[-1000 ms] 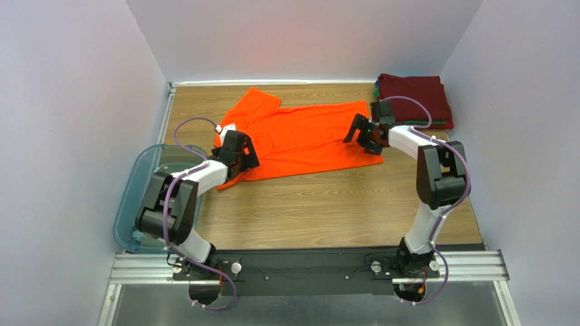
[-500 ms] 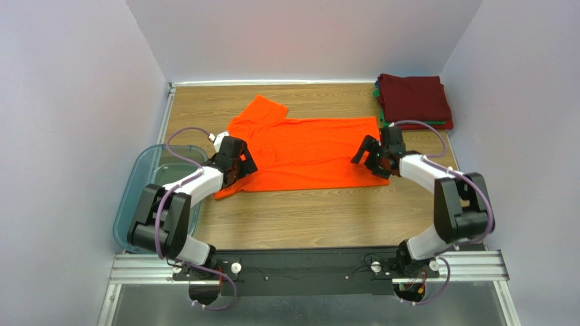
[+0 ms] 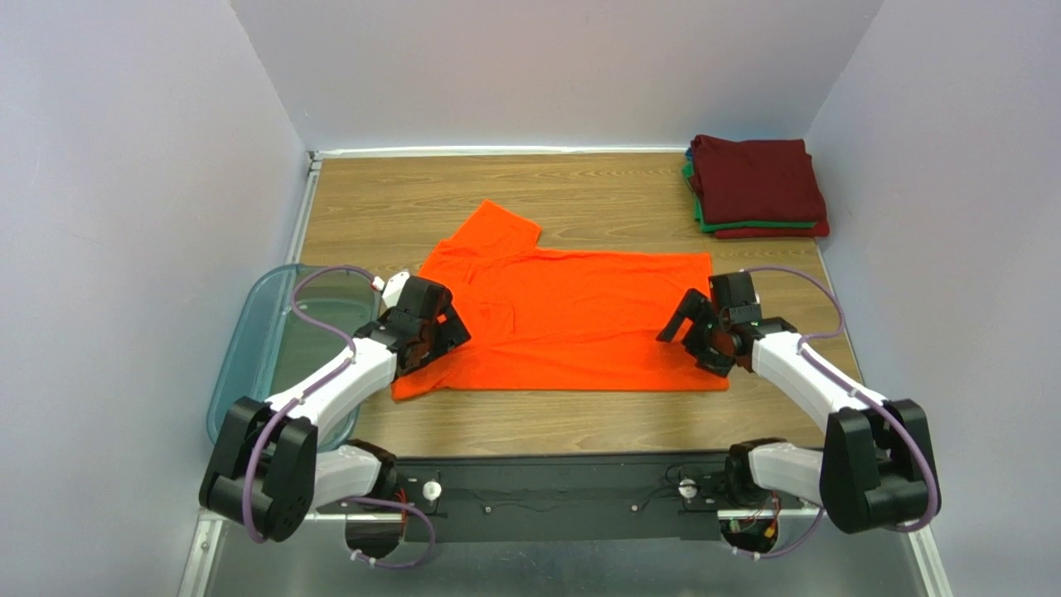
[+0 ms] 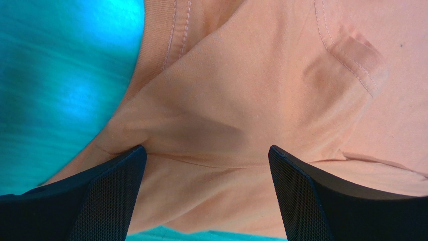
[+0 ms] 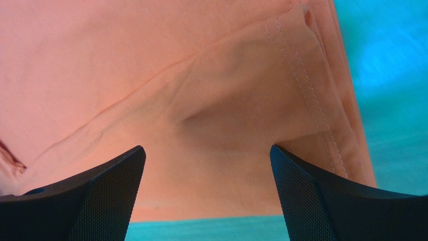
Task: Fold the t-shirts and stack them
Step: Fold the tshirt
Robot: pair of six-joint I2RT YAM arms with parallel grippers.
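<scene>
The bright orange t-shirt (image 3: 573, 317) lies partly folded on the wooden table, collar end to the left, hem to the right, one sleeve pointing back. My left gripper (image 3: 442, 333) is open, jaws wide apart, low over the collar and shoulder area (image 4: 251, 90). My right gripper (image 3: 685, 330) is open, jaws wide apart, low over the hem corner (image 5: 201, 75). Neither holds cloth between its jaws. Wrinkles run across the cloth between each pair of fingers. A stack of folded t-shirts (image 3: 757, 184), maroon on top with green and red below, sits at the back right.
A translucent blue-grey plastic bin (image 3: 268, 361) stands at the left table edge beside my left arm. White walls close in the back and both sides. Bare wood shows behind the orange shirt and along the near edge.
Both grippers moved toward the near edge, and the orange shirt slid with them, toward me and a little right. It now lies flatter, away from the folded stack.
</scene>
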